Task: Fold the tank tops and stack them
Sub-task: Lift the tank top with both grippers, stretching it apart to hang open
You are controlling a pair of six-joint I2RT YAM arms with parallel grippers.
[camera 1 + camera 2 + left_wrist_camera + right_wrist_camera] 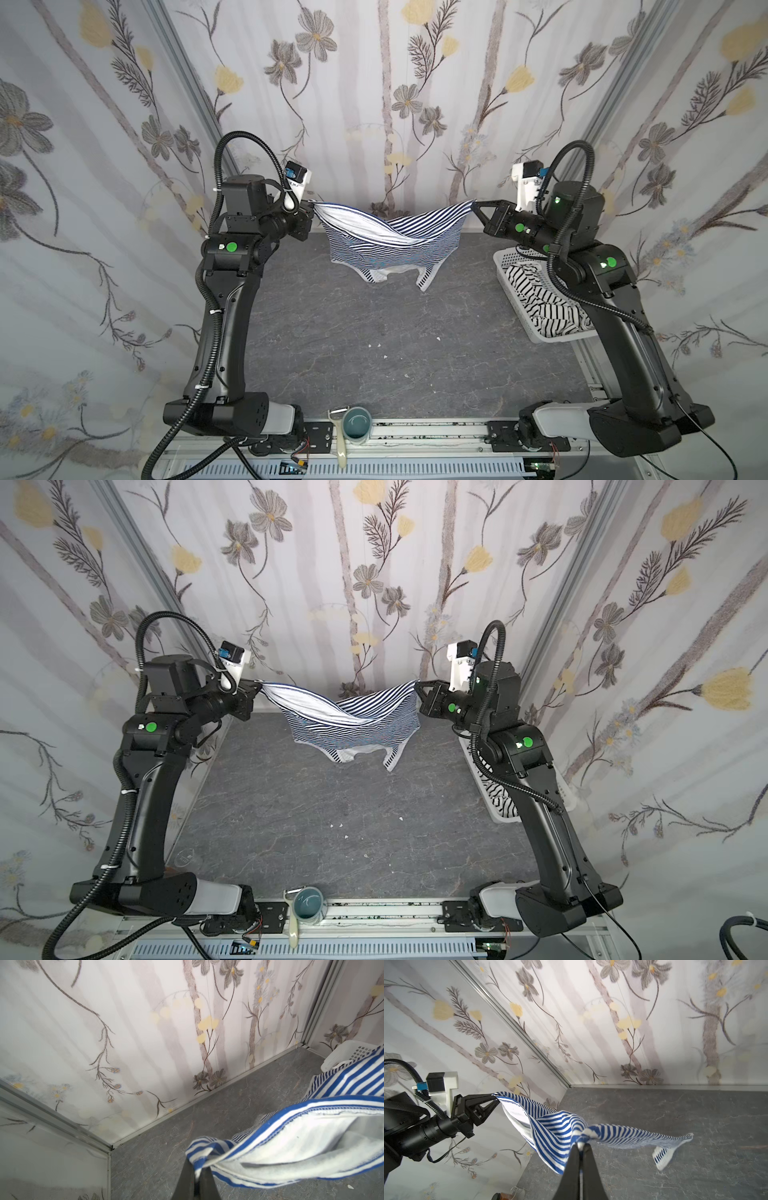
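A navy-and-white fine-striped tank top (390,243) (353,725) hangs in the air above the far part of the grey table, stretched between both grippers. My left gripper (312,203) (259,683) (197,1164) is shut on its left corner. My right gripper (476,203) (419,684) (581,1144) is shut on its right corner. The cloth (291,1136) (550,1126) sags in the middle, white inside showing, straps dangling toward the table. The second tank top (536,295) (500,800), white with wider black stripes, lies crumpled in the basket, partly hidden by the right arm.
The white perforated basket (505,262) (505,818) (340,1053) stands at the table's right edge under the right arm. A teal cup (358,424) (308,904) and a peeler (338,436) sit on the front rail. Floral curtain walls close in the back and sides.
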